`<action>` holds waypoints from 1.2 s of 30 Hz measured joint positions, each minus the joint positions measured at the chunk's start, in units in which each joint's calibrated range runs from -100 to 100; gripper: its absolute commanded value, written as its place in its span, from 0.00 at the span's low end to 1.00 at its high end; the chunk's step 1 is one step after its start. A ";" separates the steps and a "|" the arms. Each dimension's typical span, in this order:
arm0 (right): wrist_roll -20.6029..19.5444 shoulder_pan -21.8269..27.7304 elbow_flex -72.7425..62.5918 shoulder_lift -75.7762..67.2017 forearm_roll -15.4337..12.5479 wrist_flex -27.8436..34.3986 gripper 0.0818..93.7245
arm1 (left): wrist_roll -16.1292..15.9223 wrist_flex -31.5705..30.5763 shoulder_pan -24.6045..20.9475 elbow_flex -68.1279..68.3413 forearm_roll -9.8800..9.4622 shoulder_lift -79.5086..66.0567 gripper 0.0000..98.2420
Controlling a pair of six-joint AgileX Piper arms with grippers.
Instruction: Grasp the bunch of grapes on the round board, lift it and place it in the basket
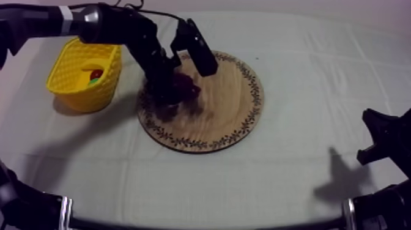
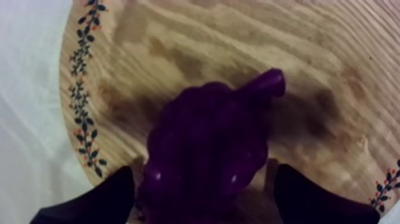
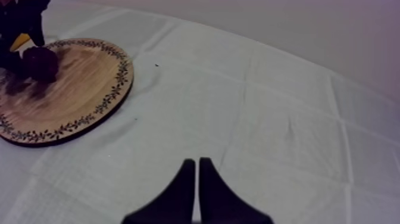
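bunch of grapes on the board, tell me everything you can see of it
The bunch of grapes is dark purple and glossy, like moulded plastic: a lumpy body with a stubby stem at one end. It lies on the wooden board, on the side nearer the yellow basket, with a dark shadow beside it. The left pincer straddles it, its black fingers close at either side but not clearly clamped. Nothing else touches it.
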 measured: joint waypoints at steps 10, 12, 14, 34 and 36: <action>0.00 0.00 0.00 0.00 0.00 0.00 0.00 | -1.17 -1.13 0.32 -1.22 0.53 1.87 0.83; 0.00 0.00 0.00 0.00 0.00 0.00 0.00 | -1.30 -1.22 0.35 -1.56 0.53 2.43 0.82; 0.00 0.00 0.00 0.00 0.00 0.00 0.00 | -1.40 -1.16 0.35 -1.64 0.60 2.83 0.79; 0.00 0.00 0.00 0.00 0.00 0.00 0.00 | -4.07 -3.64 -1.78 -0.24 1.89 -1.66 0.48; 0.00 0.00 0.00 0.00 0.00 0.00 0.00 | -4.57 -2.80 -2.24 0.82 2.27 -3.84 0.47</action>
